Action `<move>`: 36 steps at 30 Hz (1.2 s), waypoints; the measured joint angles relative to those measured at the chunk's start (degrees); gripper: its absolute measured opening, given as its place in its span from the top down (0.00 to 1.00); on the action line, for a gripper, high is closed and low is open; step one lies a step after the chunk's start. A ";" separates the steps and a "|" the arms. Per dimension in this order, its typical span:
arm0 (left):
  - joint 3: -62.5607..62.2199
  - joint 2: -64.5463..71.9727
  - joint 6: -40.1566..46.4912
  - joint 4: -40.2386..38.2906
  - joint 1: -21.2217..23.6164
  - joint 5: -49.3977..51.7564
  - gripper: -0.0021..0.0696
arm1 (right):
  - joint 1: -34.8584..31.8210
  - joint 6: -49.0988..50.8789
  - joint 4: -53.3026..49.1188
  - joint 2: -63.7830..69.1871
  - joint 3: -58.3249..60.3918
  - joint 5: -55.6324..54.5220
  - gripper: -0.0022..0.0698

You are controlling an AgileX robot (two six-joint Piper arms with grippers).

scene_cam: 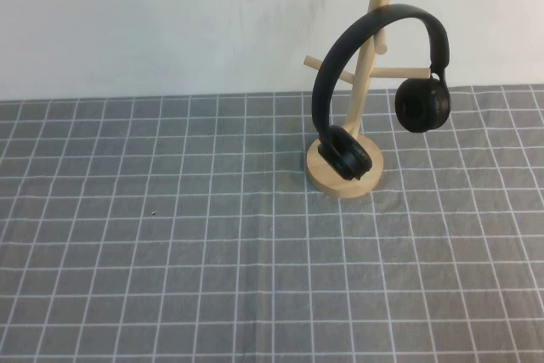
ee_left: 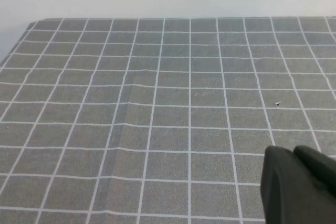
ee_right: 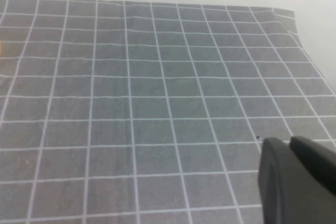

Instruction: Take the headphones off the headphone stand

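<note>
The black headphones [scene_cam: 338, 50] hang on the light wooden headphone stand [scene_cam: 365, 74] at the back of the table, right of centre. The headband arches over the upper pegs. One ear cup [scene_cam: 346, 153] rests by the round base [scene_cam: 331, 183]; the other [scene_cam: 422, 105] hangs free on the right. Neither arm shows in the high view. My left gripper [ee_left: 291, 150] is over bare cloth, its fingers pressed together and empty. My right gripper [ee_right: 289, 141] is likewise shut and empty over bare cloth. The headphones show in neither wrist view, and of the stand only a sliver of the base shows, at the left edge of the right wrist view.
A grey tablecloth with a white grid [scene_cam: 212, 252] covers the table, against a white wall [scene_cam: 170, 23] at the back. The cloth's far edge shows in the left wrist view [ee_left: 157, 19] and its corner in the right wrist view [ee_right: 286, 11].
</note>
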 joint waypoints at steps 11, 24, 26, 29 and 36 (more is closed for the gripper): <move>0.00 0.00 0.00 0.00 0.00 0.00 0.98 | 0.00 0.00 0.96 0.00 0.00 -1.57 0.98; 0.00 0.00 0.00 0.00 0.00 0.00 0.98 | 0.00 0.00 0.96 0.00 0.00 -1.98 0.98; 0.00 0.00 0.00 0.00 0.00 0.00 0.98 | 0.00 0.00 0.96 0.00 0.00 -3.21 0.98; 0.00 0.00 0.00 0.00 0.00 0.00 0.98 | 0.00 0.00 0.96 0.00 0.00 -5.41 0.98; 0.00 0.00 0.00 0.00 0.00 0.00 0.98 | 0.00 0.00 0.57 0.00 0.00 -16.36 0.98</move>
